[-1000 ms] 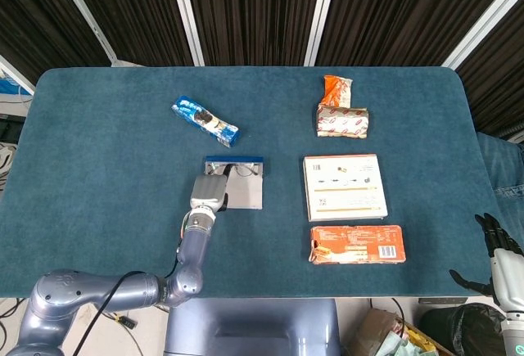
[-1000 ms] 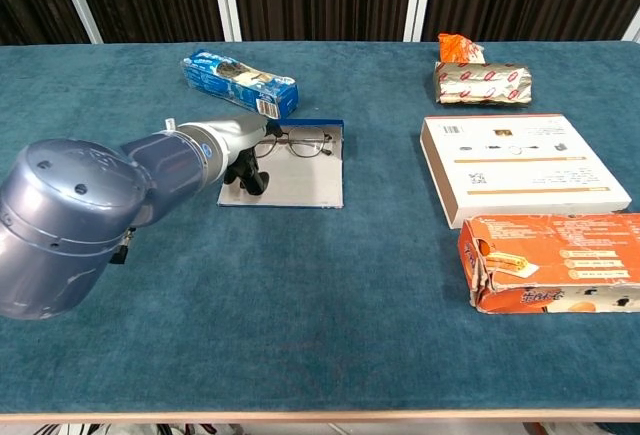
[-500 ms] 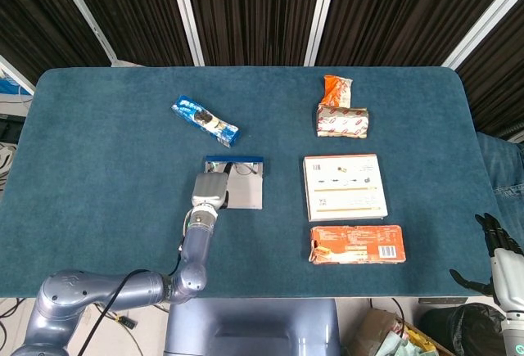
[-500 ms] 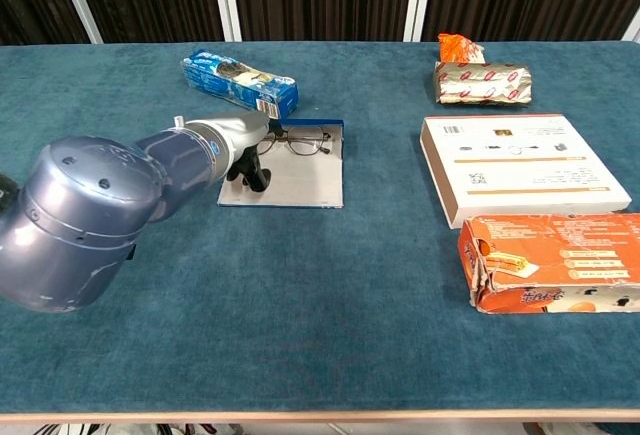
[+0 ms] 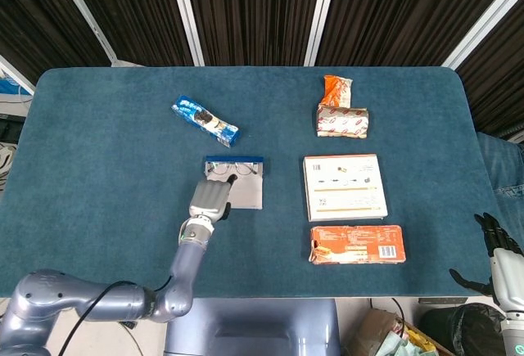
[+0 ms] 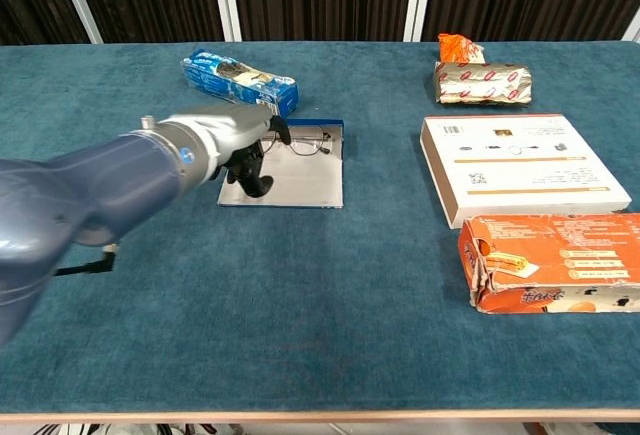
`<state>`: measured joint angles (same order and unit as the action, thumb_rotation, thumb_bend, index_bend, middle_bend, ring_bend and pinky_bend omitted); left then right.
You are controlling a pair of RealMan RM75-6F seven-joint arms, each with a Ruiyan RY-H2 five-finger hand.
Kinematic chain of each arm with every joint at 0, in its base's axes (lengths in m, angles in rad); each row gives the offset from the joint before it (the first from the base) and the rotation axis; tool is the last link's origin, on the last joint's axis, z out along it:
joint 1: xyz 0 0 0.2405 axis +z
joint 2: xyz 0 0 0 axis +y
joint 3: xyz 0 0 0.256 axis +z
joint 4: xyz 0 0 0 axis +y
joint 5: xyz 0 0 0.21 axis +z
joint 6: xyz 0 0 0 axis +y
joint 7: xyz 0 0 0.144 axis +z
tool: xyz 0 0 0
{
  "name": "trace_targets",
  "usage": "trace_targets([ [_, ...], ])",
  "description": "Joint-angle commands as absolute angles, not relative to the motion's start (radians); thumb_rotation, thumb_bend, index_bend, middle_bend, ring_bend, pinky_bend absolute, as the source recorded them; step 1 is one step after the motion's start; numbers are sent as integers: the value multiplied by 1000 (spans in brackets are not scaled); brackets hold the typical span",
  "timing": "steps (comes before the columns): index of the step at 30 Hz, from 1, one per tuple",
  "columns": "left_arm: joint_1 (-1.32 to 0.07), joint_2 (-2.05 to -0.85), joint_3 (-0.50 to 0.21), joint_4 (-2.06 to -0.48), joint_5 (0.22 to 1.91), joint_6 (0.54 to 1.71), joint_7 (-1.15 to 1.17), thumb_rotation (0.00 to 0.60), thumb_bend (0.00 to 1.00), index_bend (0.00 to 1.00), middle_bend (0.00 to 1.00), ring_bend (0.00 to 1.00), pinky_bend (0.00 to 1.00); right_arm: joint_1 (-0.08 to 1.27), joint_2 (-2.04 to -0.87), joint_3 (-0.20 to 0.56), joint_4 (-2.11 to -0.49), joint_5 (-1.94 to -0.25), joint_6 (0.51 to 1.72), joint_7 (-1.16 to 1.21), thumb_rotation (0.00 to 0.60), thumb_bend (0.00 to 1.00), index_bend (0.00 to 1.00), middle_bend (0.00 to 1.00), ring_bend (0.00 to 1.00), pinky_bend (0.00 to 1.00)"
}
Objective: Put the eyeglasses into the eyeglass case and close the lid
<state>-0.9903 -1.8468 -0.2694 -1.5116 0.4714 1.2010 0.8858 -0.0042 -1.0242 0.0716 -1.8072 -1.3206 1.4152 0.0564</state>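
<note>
My left hand (image 5: 211,199), fingers curled and grasping nothing, hovers centre-frame over the open eyeglass case (image 6: 300,180), where the eyeglasses (image 6: 308,141) lie ready for lid closing.

Your left arm (image 6: 90,190): glossy blue-grey rounded shell, thin black cable.
Your left hand (image 5: 210,199): silver back, black fingers.
Your right hand (image 5: 499,250): black fingers, pale wrist.

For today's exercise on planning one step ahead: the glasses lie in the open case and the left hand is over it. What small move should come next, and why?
Probably the left hand should take hold of the flat grey lid at its near edge and start folding it toward the blue tray. The glasses already lie in the case, and the lid is open flat on the table. The right hand is off the table.
</note>
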Motion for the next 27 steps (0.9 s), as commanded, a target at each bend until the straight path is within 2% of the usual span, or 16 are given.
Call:
trace_targets([
  [1,-945,-1785,-218,-1592,523,1231,875,600,315,110,300,219,218,-4,-1024,71,-1807,-1321,1416,57,600,254,79,38,124,161],
  [2,-936,-1770,-208,-1610,531,1228,870,600,292,89,221,132,175,-4,-1025,71,-1807,-1321,1416,56,600,254,78,38,124,161],
  [5,-917,-1743,-186,-1638,569,1218,845,600,273,56,116,15,140,-5,-1025,71,-1808,-1323,1417,55,600,254,79,38,124,161],
  [8,-898,-1736,-161,-1620,654,1223,800,600,269,46,101,0,141,-6,-1026,71,-1809,-1322,1418,53,600,254,79,38,124,161],
  [13,-877,-1773,-134,-1535,767,1238,734,600,189,20,96,0,128,-5,-1025,70,-1811,-1322,1416,53,600,254,79,38,124,161],
  [19,-848,-1843,-92,-1417,917,1250,641,600,188,0,74,0,106,-4,-1023,71,-1812,-1319,1412,58,600,254,79,45,125,161],
  [27,-848,-1918,-112,-1298,940,1216,652,600,188,0,58,0,89,-3,-1022,72,-1809,-1321,1413,66,600,254,79,45,124,161],
])
